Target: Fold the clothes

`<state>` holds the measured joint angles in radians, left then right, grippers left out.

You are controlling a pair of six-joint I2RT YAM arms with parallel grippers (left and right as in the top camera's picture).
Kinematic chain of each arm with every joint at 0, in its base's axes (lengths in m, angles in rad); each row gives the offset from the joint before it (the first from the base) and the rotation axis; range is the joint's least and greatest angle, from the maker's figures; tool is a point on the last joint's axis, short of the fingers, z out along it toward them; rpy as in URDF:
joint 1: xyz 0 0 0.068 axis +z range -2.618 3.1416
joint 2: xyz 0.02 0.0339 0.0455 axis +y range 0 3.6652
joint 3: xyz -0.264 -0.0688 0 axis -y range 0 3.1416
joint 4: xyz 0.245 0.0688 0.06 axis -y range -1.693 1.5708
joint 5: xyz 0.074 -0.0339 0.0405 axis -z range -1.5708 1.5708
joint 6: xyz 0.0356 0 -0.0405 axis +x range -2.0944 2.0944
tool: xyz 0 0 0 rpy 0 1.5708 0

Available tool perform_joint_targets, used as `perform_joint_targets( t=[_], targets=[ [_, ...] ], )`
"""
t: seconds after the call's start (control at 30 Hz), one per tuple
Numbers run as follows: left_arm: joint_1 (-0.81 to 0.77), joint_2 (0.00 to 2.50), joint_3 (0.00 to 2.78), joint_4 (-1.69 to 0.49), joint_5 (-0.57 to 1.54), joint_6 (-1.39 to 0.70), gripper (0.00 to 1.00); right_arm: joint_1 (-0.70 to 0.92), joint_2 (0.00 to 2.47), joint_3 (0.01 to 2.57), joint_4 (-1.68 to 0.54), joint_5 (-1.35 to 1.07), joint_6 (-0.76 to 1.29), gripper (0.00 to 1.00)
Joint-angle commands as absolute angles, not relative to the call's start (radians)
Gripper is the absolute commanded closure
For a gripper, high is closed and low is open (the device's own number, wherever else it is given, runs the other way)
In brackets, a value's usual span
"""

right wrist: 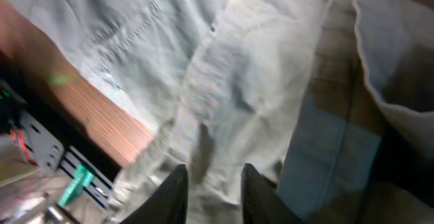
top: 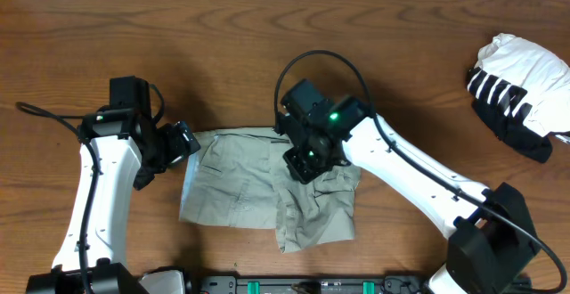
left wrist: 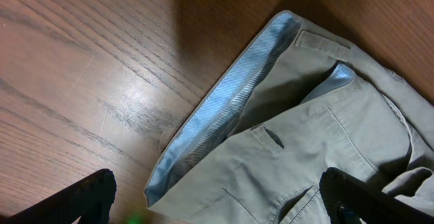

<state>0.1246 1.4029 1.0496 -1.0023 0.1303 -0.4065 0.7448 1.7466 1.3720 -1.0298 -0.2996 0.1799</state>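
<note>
Trousers (top: pixel 258 196) lying rumpled mid-counter (top: pixel 178 27). Left pincer (top: pixel 185 141) hovering wide apart beside waistband (left wrist: pixel 217 108). Right pincer (top: pixel 307 162) hovering nearly together above a cloth ridge; nothing clamped. Likely handling soft, light, floppy; waistband or hem edges looking best to grip.

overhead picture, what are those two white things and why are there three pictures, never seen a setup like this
Those are two robot arms at a wooden table. The overhead picture looks down from above. The other two come from a camera on each wrist. Khaki trousers lie bunched in the middle, and a black and white striped garment sits off to the robot's right. The left pincer is open near the waistband, holding nothing. The right pincer is above the trousers, its fingers nearly closed with no cloth between them, so it is not pinching the fabric.
</note>
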Motion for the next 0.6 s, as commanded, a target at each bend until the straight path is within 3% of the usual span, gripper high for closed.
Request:
perform_joint_targets(
  t=[0.0,0.1,0.3,0.43,0.57],
  targets=[
    [0.130,1.407,1.051,-1.006,0.119,-0.400,0.02,0.756,1.757,1.374,-1.027,-0.325,0.250,0.85],
    [0.130,1.407,1.051,-1.006,0.119,-0.400,0.02,0.740,1.741,1.382,-1.034,-0.316,0.250,0.98],
    [0.130,1.407,1.051,-1.006,0.119,-0.400,0.02,0.657,1.597,1.445,-1.074,-0.281,0.246,0.99],
    [0.130,1.407,1.051,-1.005,0.119,-0.400,0.02,0.547,1.462,1.467,-1.112,-0.205,0.285,0.95],
    [0.130,1.407,1.051,-1.005,0.119,-0.400,0.02,0.421,1.405,1.460,-1.171,-0.120,0.332,0.98]
  ],
)
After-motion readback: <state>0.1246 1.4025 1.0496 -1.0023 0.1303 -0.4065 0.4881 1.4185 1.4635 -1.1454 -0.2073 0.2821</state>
